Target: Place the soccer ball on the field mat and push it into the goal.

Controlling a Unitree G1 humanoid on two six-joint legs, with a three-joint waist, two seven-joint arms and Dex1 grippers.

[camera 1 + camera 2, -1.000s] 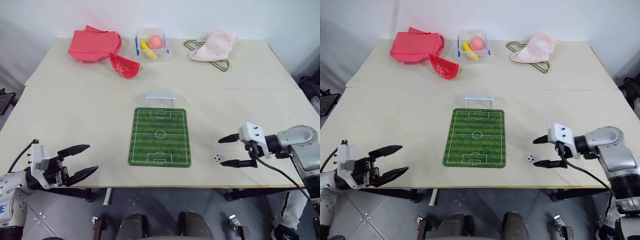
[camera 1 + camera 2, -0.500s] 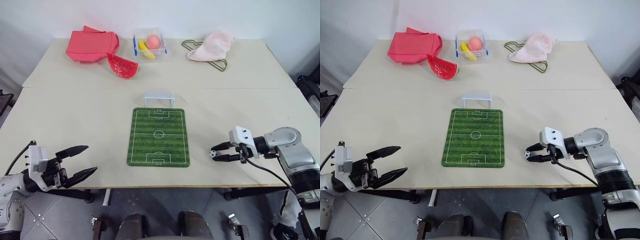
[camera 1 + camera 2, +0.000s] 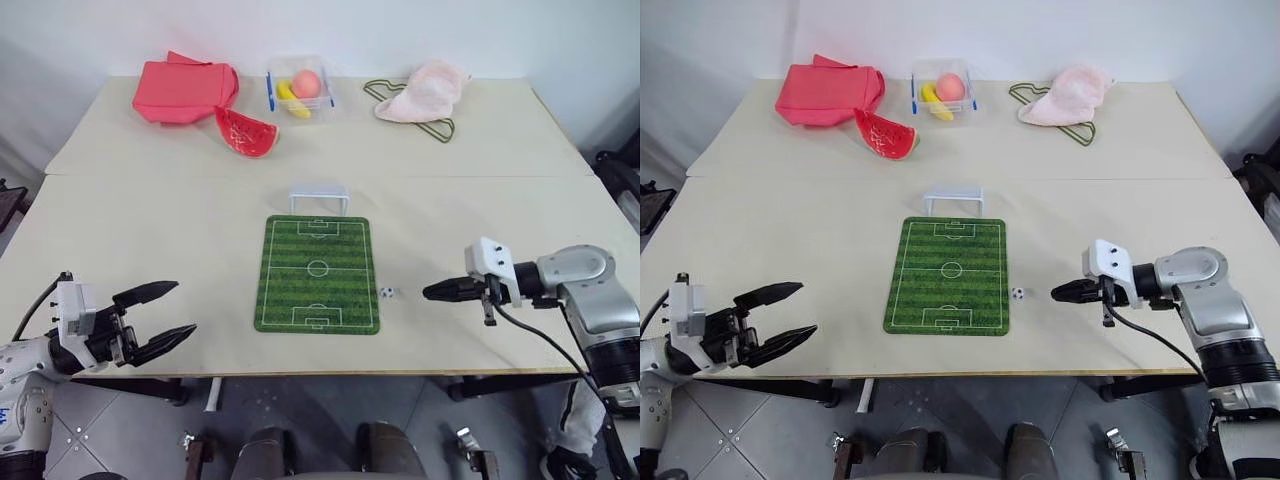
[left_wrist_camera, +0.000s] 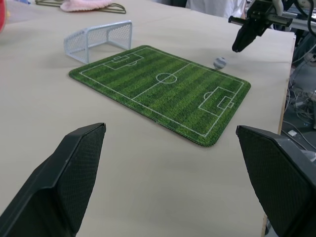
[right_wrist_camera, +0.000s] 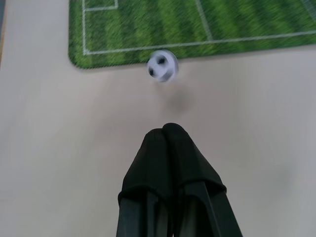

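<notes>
- The soccer ball now lies loose on the bare desk, just beside the field mat at the mat's 4 o'clock edge, not on the green. Half a second ago it sat at the fingertips of your right claw; a second ago it lay on the desk between that claw's open fingers.
- Your right claw has snapped fully closed on nothing, tips pressed together, at about 3 o'clock from the ball and apart from it. By my reading the ball squirted out of the pinch and rolled toward the mat.
- For the task, that means the placing step is not done: you need to re-grasp the ball or nudge it onto the mat before any push.
- The goal stands at the mat's 12 o'clock end, mouth facing the pitch, untouched.
- Your left claw hangs wide open and empty at the desk's 7 o'clock corner, well away from the mat, unchanged over the last second.
</notes>
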